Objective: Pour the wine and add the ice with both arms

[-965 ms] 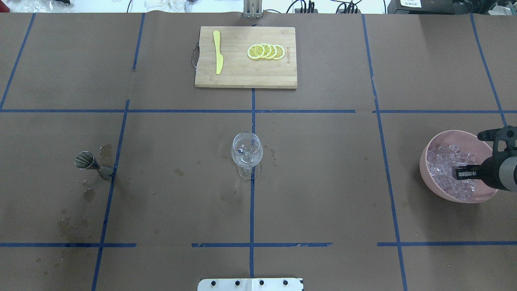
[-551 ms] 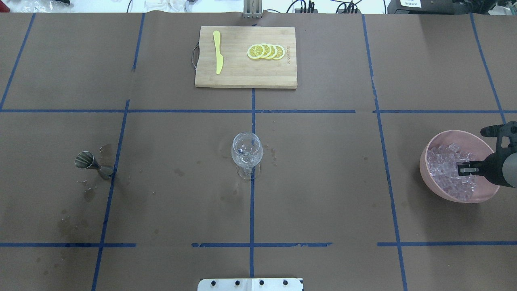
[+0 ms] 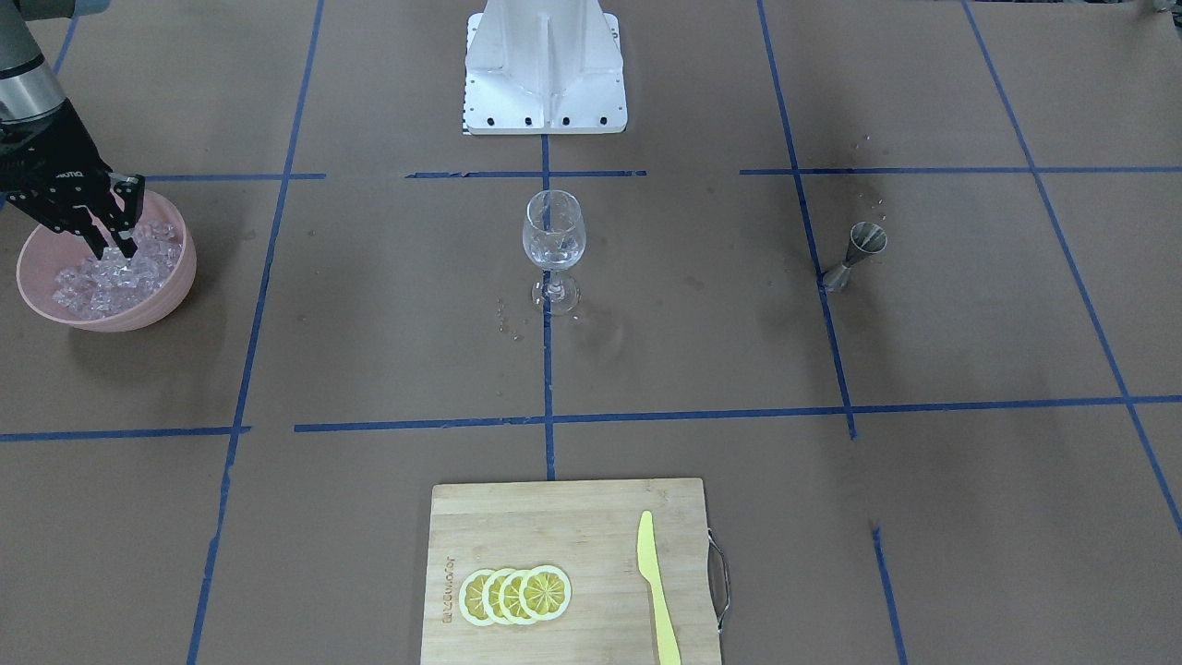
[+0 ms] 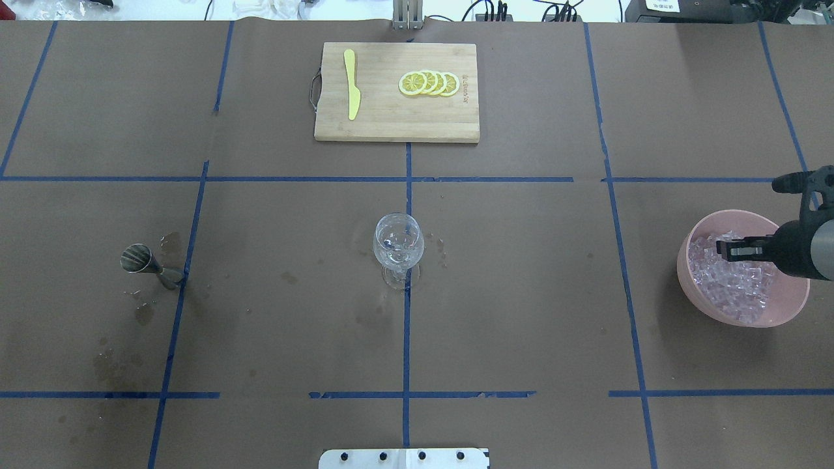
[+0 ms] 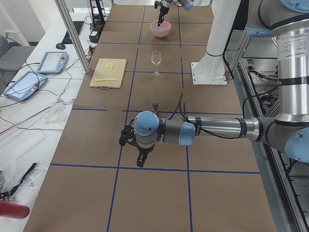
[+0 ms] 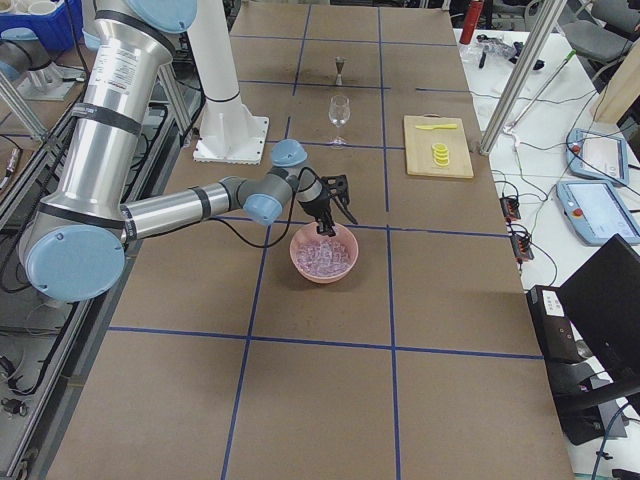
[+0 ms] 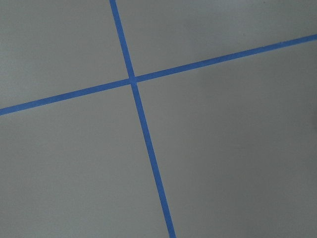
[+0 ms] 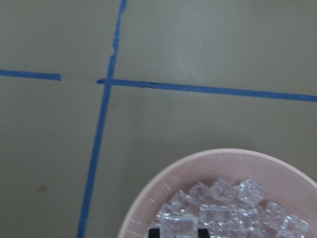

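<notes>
Over pink bowl [image 3: 175, 268] now: right gripper [image 3: 111, 242], jaws pinched on single ice cube [image 8: 178, 227], which wrist view shows wedged between fingertips. Rest of ice [image 4: 736, 286] heaped in bowl, directly beneath claw, just below tips.

Doing step well, by judgement: lift straight up clear of rim, firm squeeze since cube looks slick, carry level to wine glass [image 3: 553, 235] at table centre, well apart, release low over mouth.

Far end, left gripper [image 5: 140, 159] above bare table; apart or together, cannot tell.
</notes>
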Robot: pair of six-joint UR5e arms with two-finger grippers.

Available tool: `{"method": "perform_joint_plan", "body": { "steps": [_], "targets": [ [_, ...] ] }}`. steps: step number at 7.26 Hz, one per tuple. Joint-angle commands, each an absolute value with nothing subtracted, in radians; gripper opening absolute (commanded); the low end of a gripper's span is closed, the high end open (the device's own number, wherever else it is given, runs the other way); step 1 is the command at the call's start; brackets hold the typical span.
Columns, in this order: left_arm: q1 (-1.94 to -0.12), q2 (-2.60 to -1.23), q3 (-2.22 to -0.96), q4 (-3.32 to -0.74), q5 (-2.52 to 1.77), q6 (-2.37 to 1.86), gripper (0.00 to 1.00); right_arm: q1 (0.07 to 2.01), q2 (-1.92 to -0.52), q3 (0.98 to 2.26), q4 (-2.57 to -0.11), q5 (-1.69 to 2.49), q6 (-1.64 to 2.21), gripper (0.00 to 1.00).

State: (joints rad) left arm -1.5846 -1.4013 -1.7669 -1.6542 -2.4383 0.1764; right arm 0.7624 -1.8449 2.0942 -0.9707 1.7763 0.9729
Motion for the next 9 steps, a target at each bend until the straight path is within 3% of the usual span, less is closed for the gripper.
{"method": "perform_joint_plan", "body": {
  "steps": [1, 3, 5, 9],
  "targets": [
    [-1.582, -1.401, -1.734, -1.651, -2.434, 0.176, 1.0, 0.762, -1.676, 2.184, -1.216, 1.798, 0.974, 0.0],
    [-1.582, -1.401, -1.733, -1.652, -2.434, 0.178, 1.0, 0.738, -1.397, 2.27, -1.607, 1.841, 0.998, 0.0],
    [-1.582, -1.401, -1.735, -1.654, -2.434, 0.178, 1.0, 0.643, -1.077, 2.255, -1.913, 1.847, 1.117, 0.0],
    [-1.583, -1.399, -1.743, -1.652, -2.433, 0.178, 1.0, 0.448, -0.763, 2.042, -1.971, 1.648, 1.326, 0.0]
  ]
}}
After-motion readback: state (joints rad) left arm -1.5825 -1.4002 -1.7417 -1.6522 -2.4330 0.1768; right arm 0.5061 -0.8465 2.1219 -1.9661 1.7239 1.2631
